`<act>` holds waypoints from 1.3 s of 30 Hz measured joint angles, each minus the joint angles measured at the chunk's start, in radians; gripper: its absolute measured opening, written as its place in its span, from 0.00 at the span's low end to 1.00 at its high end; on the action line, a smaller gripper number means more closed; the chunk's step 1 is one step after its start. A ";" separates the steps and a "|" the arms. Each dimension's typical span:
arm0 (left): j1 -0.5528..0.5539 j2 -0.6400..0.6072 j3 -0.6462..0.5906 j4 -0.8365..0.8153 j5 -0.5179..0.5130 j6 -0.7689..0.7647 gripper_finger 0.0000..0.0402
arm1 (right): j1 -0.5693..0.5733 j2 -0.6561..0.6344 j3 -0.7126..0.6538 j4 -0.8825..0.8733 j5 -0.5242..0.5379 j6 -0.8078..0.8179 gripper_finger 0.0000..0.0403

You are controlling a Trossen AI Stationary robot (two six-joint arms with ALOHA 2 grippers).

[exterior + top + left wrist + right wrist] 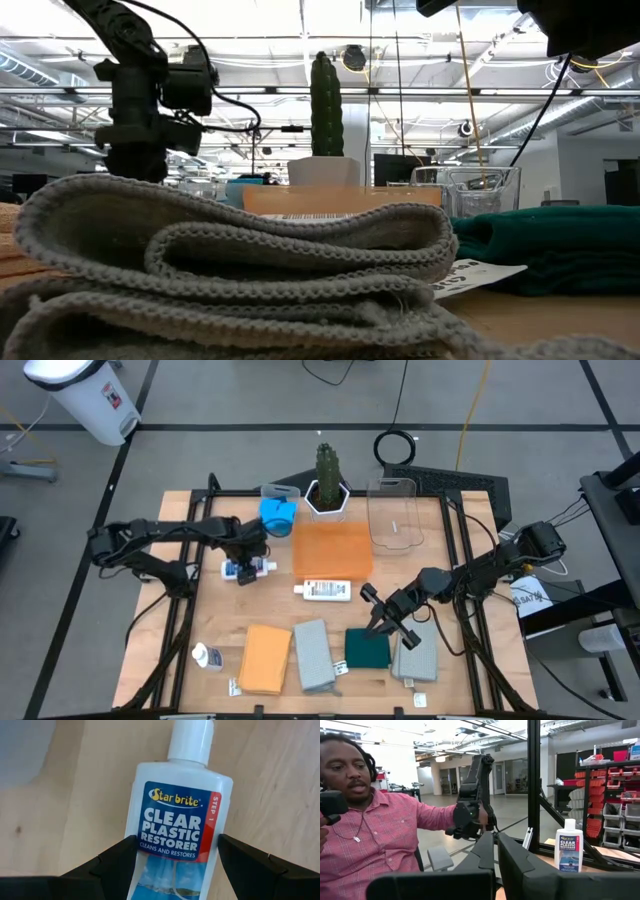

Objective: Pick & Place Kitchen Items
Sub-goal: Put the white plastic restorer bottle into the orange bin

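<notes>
While most of the kitchen items lie loose on the wooden table [200,615], the task looks barely under way. I place everything relative to the flat orange tray [332,550] at the middle of the table, which is bare, so no item has been set there.

Toward the front edge from the tray lie four folded cloths in a row: a folded orange cloth [266,657], a folded grey cloth [314,653], a folded dark green cloth [366,648] and a second grey cloth [416,658]. None appears moved into a container.

Behind the tray and to its right stands a clear plastic bin [394,513] with nothing visible inside. Behind the tray and to its left, a smaller clear bin [280,500] holds bright-blue sponges [278,517], which is the only sorting I can judge as done.

Just in front of the tray lies a white labelled bottle [323,590] on its side. Left of the tray lies another white bottle with a blue label [175,815], flat on the wood; the left gripper [175,851] straddles it with jaws spread, pads at its sides but not yet squeezing. A third small bottle [207,656] stands upright far front-left.

In front and to the right of the tray, the right gripper [385,618] hovers closed and empty above the green cloth.
</notes>
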 joint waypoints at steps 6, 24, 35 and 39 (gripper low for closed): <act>-0.060 -0.011 0.016 -0.020 -0.064 0.011 0.69 | 0.000 0.000 0.000 0.000 0.001 -0.003 0.00; -0.158 0.027 0.079 0.164 -0.117 -0.001 0.69 | 0.000 0.000 0.000 0.001 0.026 -0.008 0.00; -0.165 0.146 0.079 0.230 -0.181 0.021 0.69 | 0.000 0.000 0.000 0.000 0.024 -0.008 0.00; -0.165 0.183 0.079 0.237 -0.178 0.026 0.69 | 0.000 0.000 0.000 0.000 0.024 -0.007 0.00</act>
